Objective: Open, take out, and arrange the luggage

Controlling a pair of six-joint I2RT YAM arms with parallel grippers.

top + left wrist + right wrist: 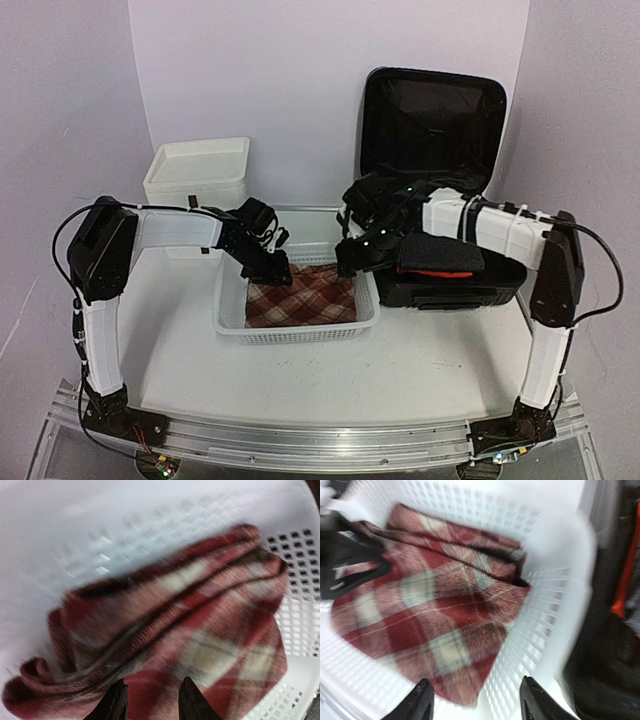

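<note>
The luggage (pixel 430 120), a black hard-shell suitcase, lies open at the back right with its lid upright; dark folded items and an orange piece (pixel 440 272) rest in its base. A red plaid cloth (pixel 310 298) lies folded in the white perforated basket (pixel 295 335). My left gripper (pixel 272 268) hovers over the cloth's left end. In the left wrist view that gripper (pixel 152 700) is open just above the cloth (pixel 190 615), with nothing between its fingers. My right gripper (pixel 350 258) hangs over the basket's right end. Its wrist view shows the gripper (pixel 477 700) wide open above the cloth (pixel 435 610).
A white drawer box (pixel 197 175) stands at the back left behind the basket. The basket wall (pixel 555 545) sits right against the suitcase base (pixel 605 670). Both forearms reach inward over the basket.
</note>
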